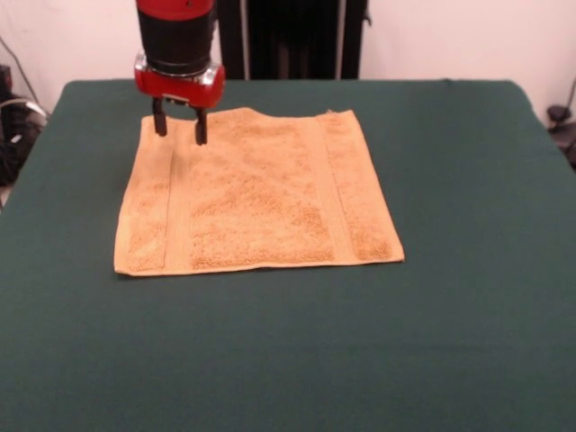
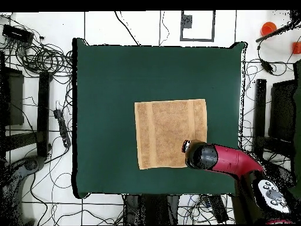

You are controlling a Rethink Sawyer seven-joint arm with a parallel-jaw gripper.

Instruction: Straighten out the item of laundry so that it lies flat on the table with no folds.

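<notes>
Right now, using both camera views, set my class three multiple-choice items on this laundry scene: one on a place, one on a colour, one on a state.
1. Over which part of the towel is the end effector?
A. its middle
B. a corner
C. off the towel entirely

2. What colour is the table cloth?
A. dark green
B. white
C. red

3. How does the towel lie?
A. crumpled in a heap
B. folded in half
C. spread nearly flat

Answers:
1 B: in the front view the fingers hang at the towel's far corner.
2 A: both views show dark green all round the towel.
3 C: the overhead view shows a full squarish outline with both woven bands visible.
</notes>
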